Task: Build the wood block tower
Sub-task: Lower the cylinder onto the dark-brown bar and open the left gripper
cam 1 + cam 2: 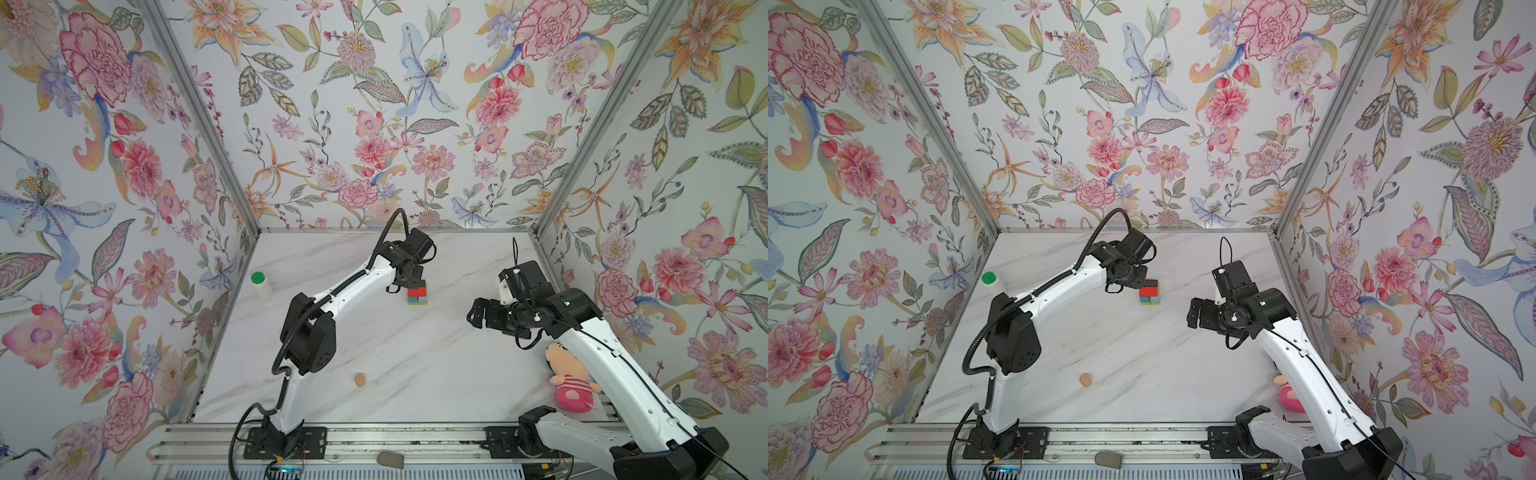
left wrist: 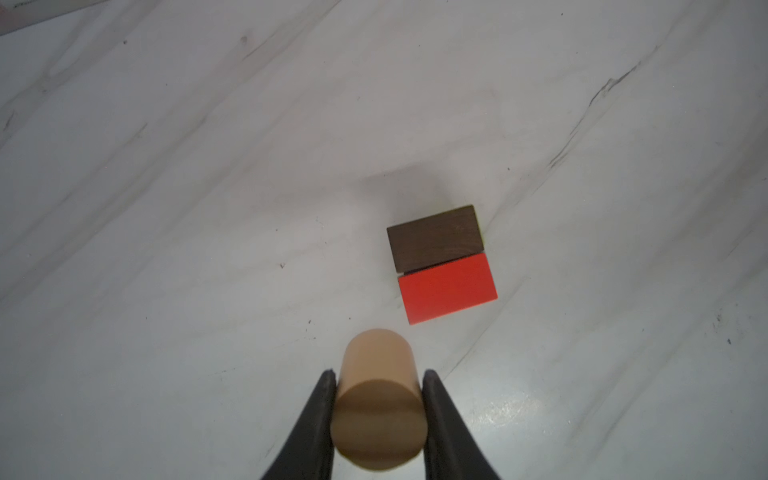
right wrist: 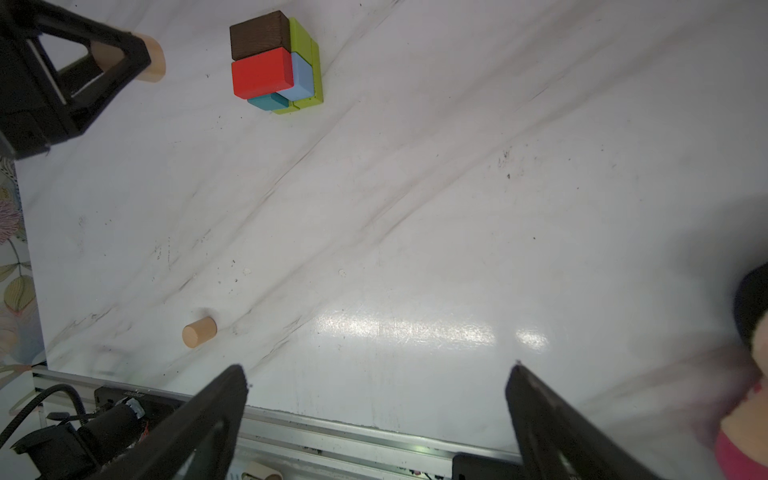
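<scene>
Both top views: the wood block tower (image 1: 417, 294) stands far centre on the table (image 1: 415, 365); a loose tan cylinder (image 1: 360, 379) lies near, left. Left wrist: the left gripper (image 2: 379, 372) clamps a second tan cylinder (image 2: 378, 411), seemingly short of the red oblong (image 2: 448, 289). Right wrist: the right gripper (image 3: 377, 366) gapes empty. Hazard: released on its side, that piece may roll off.

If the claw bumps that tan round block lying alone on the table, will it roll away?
Probably yes. The tan round block lies on its curved side, so a sideways nudge would likely send it rolling. The table looks smooth and shiny, so little would slow it. It looks like solid wood, likely stiff.
</scene>
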Available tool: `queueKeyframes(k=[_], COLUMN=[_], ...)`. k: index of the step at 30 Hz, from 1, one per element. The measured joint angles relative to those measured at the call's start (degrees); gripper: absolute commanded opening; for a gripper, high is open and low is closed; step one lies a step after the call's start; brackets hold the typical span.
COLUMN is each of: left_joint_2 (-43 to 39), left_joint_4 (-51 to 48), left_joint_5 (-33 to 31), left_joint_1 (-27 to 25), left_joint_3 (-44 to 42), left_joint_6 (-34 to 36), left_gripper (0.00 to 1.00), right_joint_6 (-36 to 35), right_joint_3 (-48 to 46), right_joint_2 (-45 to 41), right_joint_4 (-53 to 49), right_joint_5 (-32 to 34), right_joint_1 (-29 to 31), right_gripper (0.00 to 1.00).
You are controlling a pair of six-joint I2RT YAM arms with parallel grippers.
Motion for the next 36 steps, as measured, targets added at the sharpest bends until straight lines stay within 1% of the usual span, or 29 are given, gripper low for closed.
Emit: queueKeyframes(k=[2,4,6,8,17,22,30,36], left_joint_2=[4.68,8.33,11.06,12.85,14.62,14.62,14.62,14.56], left_joint_4=[-1.2,-2.45,-3.32,-4.04,-5.05,-4.85,-2.86,-1.84], left_joint_5=[0.37,1.22,1.79,2.84,4.66,4.79,5.42,5.73], left_joint_1=[0.15,0.26,0.42,0.57,0.79,0.98,1.33,1.75], left_joint_3=[7.28,12.46,15.72,17.03,17.31,15.89,12.24,11.93], left_joint_6=[1.33,2.23,3.04,3.58,4.74,4.79,4.76,4.76], left_gripper=[0.06,0.06,0.06,0.06,0.06,0.08,0.09,0.1], right_joint_6=[0.04,0.2,0.22,0.42,1.16,1.33,1.51,1.53], right_joint_3=[0.07,0.22,0.57,1.2,1.62,1.62,1.64,1.64], right_joint_2=[-0.07,-0.07,-0.07,-0.15,-0.46,-0.46,-0.46,-0.46], right_joint_4=[-0.42,-1.03,-1.46,-1.79,-3.02,-3.34,-4.02,-4.07], right_joint_5=[0.02,0.07,0.17,0.17,0.22,0.22,0.2,0.2], right_joint_1=[-0.5,-1.01,-1.38,-1.84,-2.34,-2.6,-2.67,-2.67], right_gripper=[0.99,0.99,0.99,0.99,0.99,0.99,0.99,0.99])
